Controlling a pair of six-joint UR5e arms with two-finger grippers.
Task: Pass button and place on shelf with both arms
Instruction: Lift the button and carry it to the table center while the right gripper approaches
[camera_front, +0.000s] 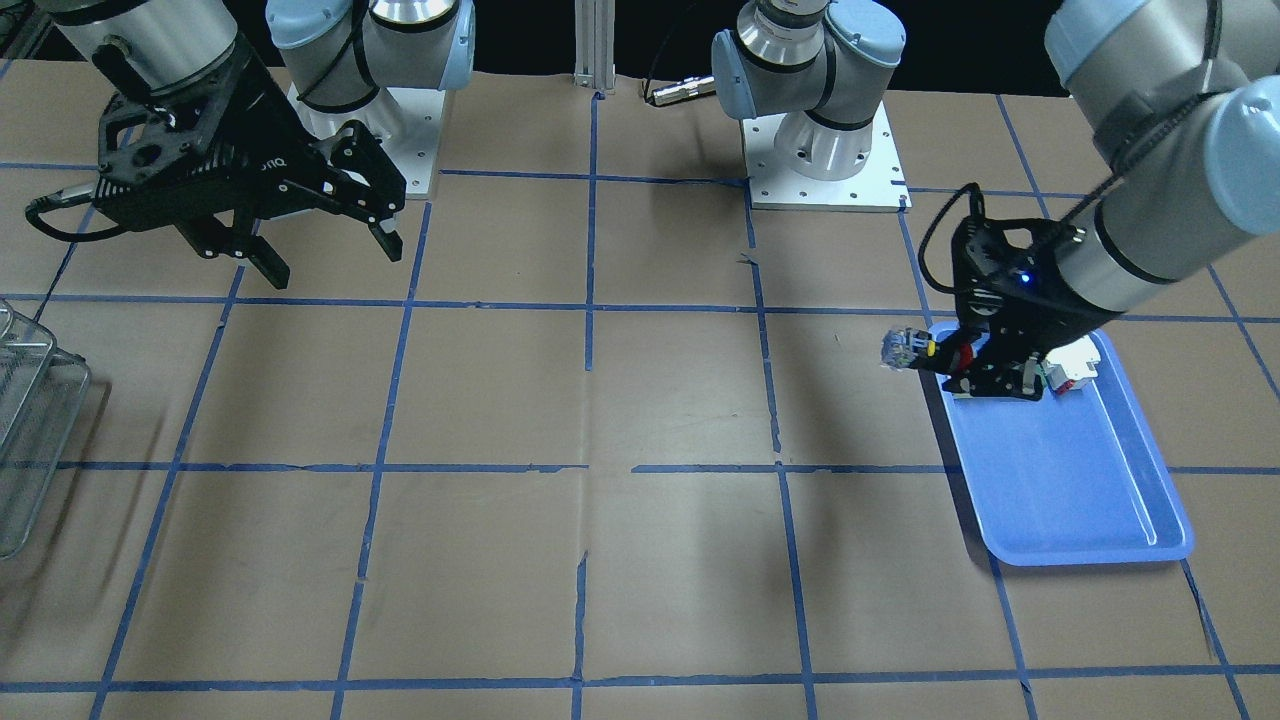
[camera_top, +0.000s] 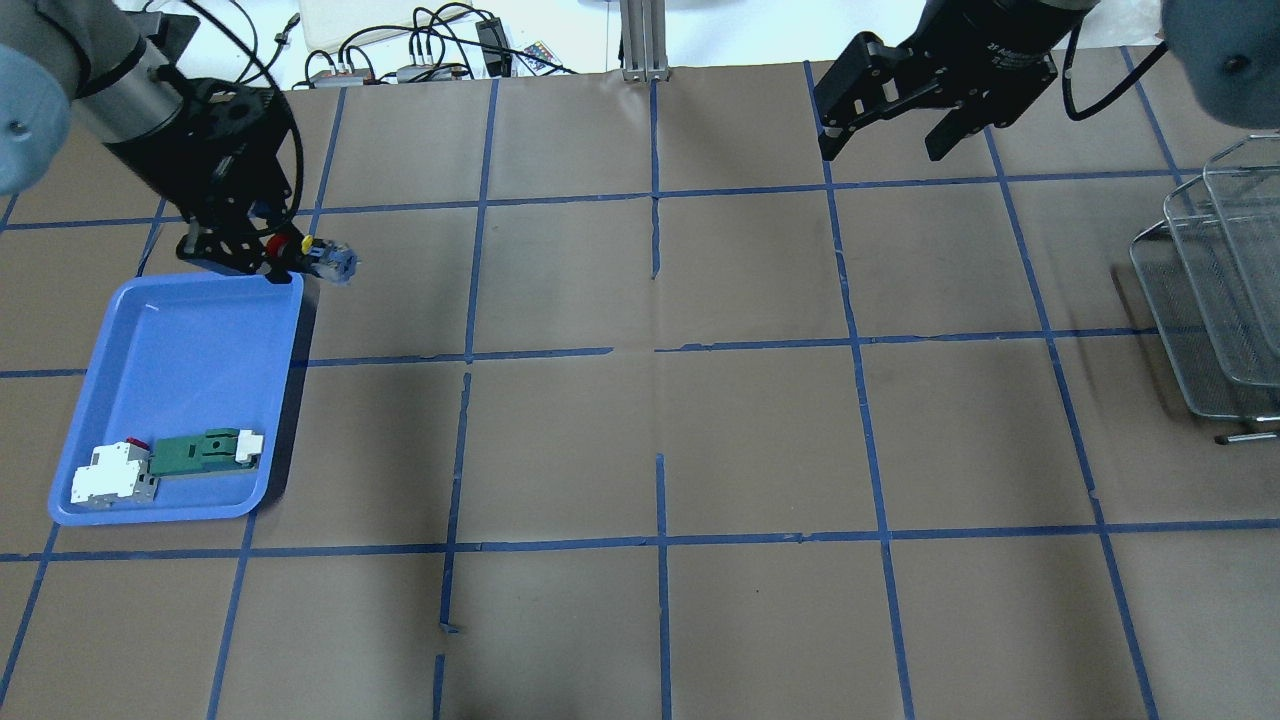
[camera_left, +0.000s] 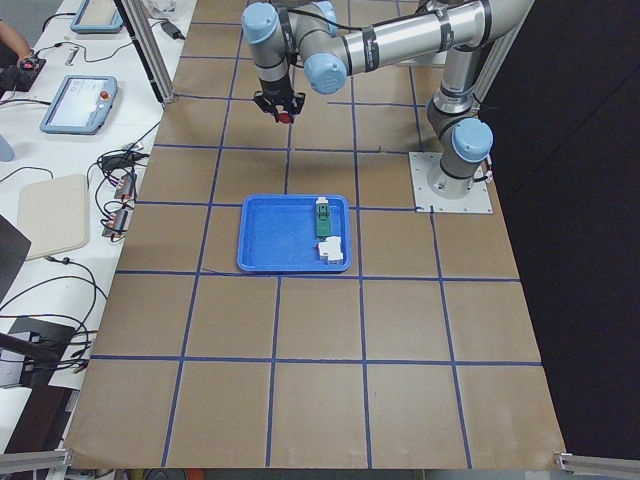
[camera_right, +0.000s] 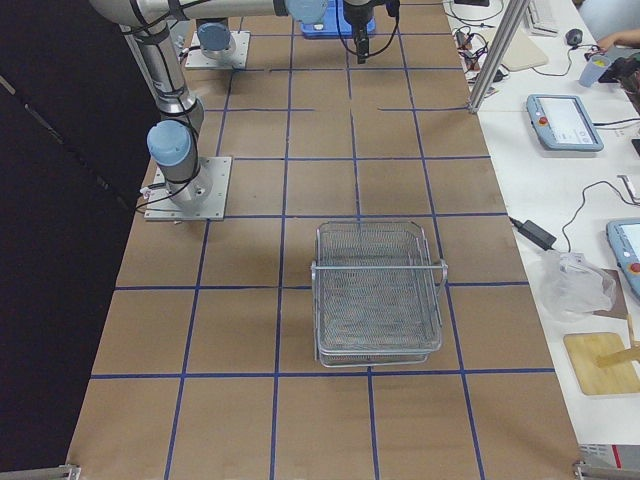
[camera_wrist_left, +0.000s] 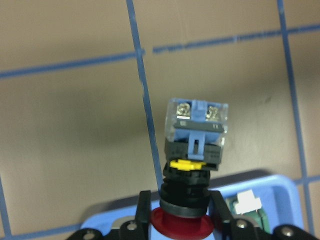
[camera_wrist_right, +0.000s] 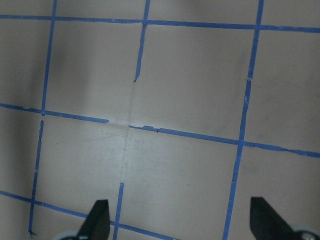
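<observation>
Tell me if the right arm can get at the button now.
Probably yes: the button juts rear-first clear of the left gripper, the right gripper is open, and only bare table lies between.

- Two robot arms: left arm (camera_front: 1130, 60), right arm (camera_front: 150, 40)
- Two black two-finger grippers: left gripper (camera_top: 281, 254), right gripper (camera_top: 882, 152)
- One red-capped button (camera_wrist_left: 195, 150)
- One blue tray (camera_top: 190, 340)
- One green-and-white part (camera_top: 200, 452)
- One white block with red (camera_top: 110, 478)
- One wire-mesh shelf (camera_right: 378, 290)
</observation>
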